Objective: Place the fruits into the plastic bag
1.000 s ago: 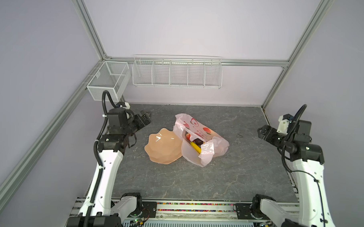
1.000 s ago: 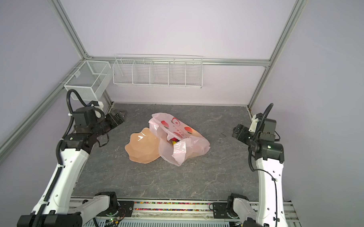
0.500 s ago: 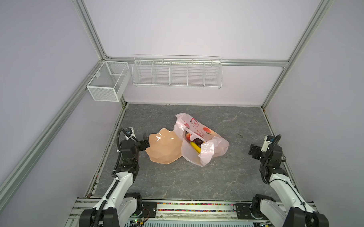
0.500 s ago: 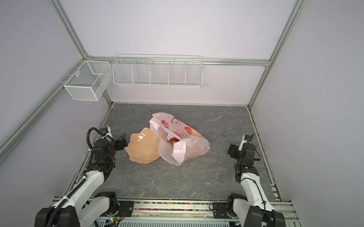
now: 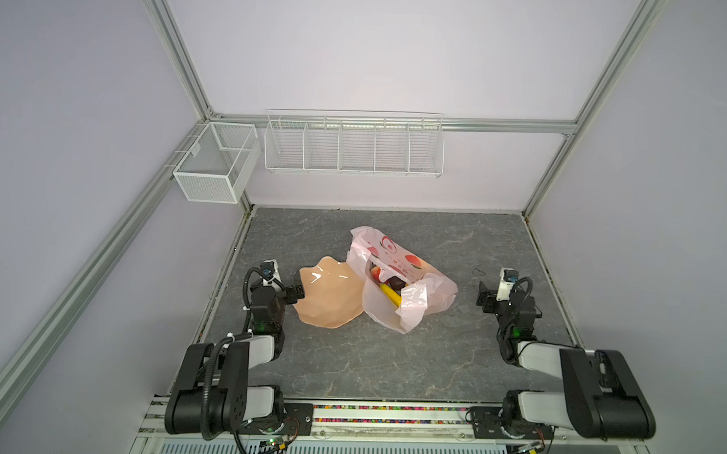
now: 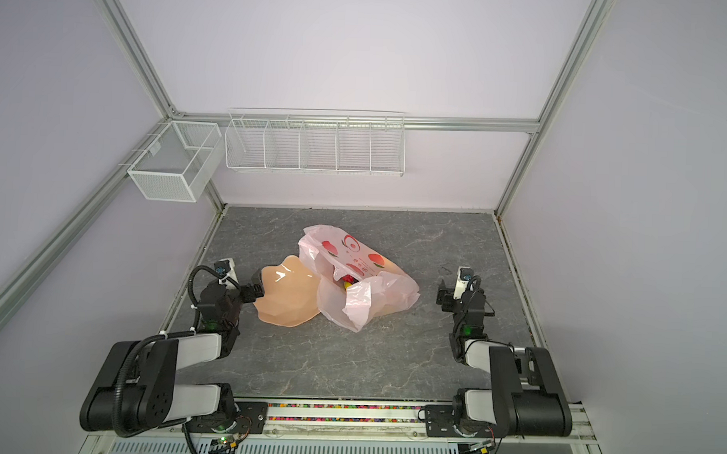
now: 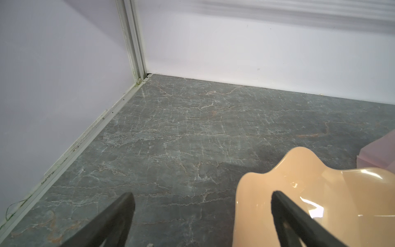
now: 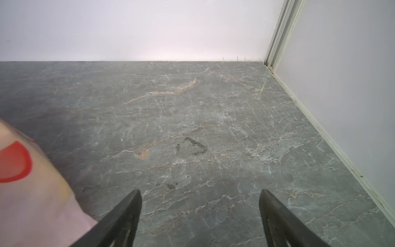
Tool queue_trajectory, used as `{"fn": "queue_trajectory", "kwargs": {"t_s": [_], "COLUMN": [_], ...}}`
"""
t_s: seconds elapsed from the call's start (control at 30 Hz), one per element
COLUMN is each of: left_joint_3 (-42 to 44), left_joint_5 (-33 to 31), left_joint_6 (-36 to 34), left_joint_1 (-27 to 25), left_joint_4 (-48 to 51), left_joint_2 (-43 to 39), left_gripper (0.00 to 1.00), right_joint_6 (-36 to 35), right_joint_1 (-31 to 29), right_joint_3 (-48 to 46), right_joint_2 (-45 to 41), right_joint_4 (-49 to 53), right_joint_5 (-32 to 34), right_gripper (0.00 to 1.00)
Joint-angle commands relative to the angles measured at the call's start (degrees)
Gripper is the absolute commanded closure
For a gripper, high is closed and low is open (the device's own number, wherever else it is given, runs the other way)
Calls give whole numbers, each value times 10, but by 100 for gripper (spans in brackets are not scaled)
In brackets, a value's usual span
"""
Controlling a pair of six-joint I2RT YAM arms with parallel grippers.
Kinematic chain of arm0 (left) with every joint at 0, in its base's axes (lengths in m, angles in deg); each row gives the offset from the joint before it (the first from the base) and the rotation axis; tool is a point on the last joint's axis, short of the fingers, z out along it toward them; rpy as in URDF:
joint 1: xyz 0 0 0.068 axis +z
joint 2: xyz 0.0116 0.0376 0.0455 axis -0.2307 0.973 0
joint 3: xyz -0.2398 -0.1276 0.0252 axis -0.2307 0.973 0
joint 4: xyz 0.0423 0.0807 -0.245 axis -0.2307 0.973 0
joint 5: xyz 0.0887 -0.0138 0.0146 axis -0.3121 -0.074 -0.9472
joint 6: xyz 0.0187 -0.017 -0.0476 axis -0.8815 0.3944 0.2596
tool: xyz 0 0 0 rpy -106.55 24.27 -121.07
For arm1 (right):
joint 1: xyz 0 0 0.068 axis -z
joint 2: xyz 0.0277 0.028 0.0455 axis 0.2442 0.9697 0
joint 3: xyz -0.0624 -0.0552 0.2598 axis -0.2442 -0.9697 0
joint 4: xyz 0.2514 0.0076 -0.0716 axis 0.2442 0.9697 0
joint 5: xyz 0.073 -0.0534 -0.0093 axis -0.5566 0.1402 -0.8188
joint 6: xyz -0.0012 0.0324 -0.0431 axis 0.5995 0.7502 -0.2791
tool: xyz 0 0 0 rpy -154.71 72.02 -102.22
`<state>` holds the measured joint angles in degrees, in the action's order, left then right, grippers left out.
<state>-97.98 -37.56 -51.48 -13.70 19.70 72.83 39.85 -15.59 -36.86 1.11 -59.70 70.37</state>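
Pink translucent plastic bag [image 5: 410, 279] lies mid-table on the grey marbled surface [image 5: 369, 361], mouth open, with the fruits [image 5: 396, 284] inside: a yellow banana [image 5: 391, 296], a red piece and a dark one are visible. A peach-coloured dish [image 5: 330, 295] abuts the bag's left side. At the dish's rim, the left gripper [image 7: 201, 196], fingers apart, empty. Well right of the bag, the right gripper [image 8: 199, 193], fingers apart, empty.

We see the translucent pink plastic bag [image 5: 434, 298], printed with red peaches, lying crumpled at mid-frame in both top views, its mouth open. Inside lie the fruits [image 5: 387, 285]: a yellow banana [image 5: 391, 296], a red piece [image 5: 376, 272] and a dark purple piece [image 5: 396, 283].
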Motion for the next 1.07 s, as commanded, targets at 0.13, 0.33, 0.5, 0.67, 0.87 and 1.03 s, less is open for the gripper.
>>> {"fn": "queue_trajectory", "kwargs": {"t_s": [0.13,0.33,0.5,0.67,0.87,1.03], "left_joint_3": [-24,-88,-90,-91,-90,-91], "left_joint_5": [15,-9,-10,-10,-10,-10], "left_joint_6": [-18,-7,-8,-8,-8,-7], "left_joint_1": [4,4,4,4,4,4], "left_joint_4": [-126,-8,3,3,3,3], "left_joint_2": [105,106,104,103,103,103], "left_gripper": [1,1,1,1,1,1], "right_joint_6": [19,2,2,2,3,3], "right_joint_1": [5,-7,-7,-7,-8,-8], "right_joint_3": [21,77,77,77,79,77], "right_joint_2": [53,71,71,70,72,70], "right_joint_4": [-71,14,14,14,16,15], "right_joint_5": [91,106,106,106,106,106], "right_gripper": [11,11,11,11,11,11]}}
